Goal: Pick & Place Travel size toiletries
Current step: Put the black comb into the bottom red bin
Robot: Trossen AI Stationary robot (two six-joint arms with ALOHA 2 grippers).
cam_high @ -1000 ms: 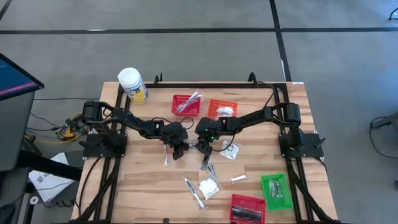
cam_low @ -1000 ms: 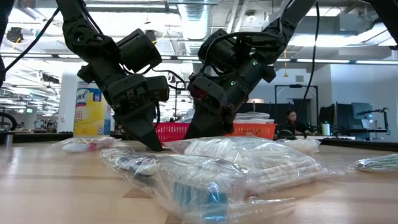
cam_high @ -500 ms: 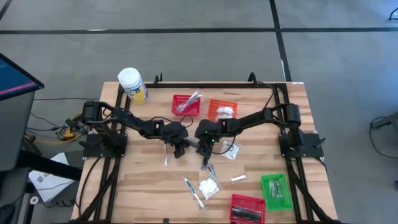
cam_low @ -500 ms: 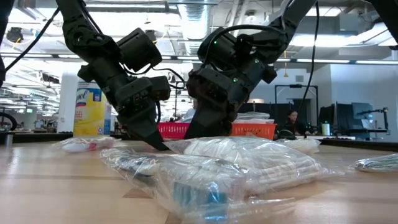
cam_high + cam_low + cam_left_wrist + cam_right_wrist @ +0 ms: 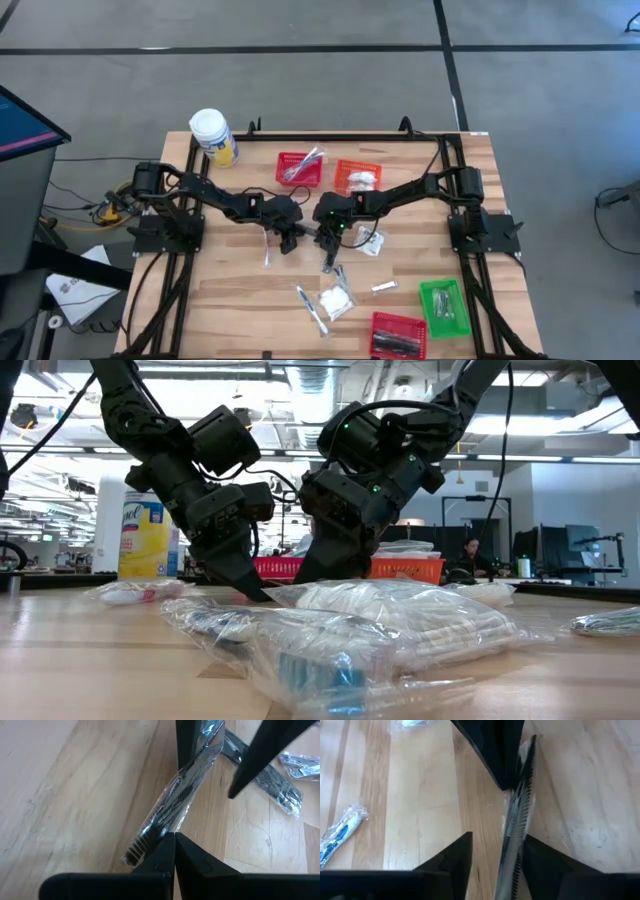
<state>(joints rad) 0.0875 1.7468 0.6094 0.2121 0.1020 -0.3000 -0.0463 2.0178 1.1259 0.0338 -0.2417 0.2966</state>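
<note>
Two end effectors met at the frame's centre over the tabletop (image 5: 230, 290). The left end effector (image 5: 174, 851) had its fingers pressed together on a clear-wrapped comb (image 5: 172, 807). The right end effector (image 5: 495, 855) stood with fingers apart around the same comb's other end. More packets (image 5: 337, 300) lay lower centre.

The high view looks straight down on the whole bench (image 5: 230, 290) from well above. The low view sits at bench-top height, looking level across it into the room. Each wrist view looks close down at the boards past its own fingers. All four share the bench's middle.
</note>
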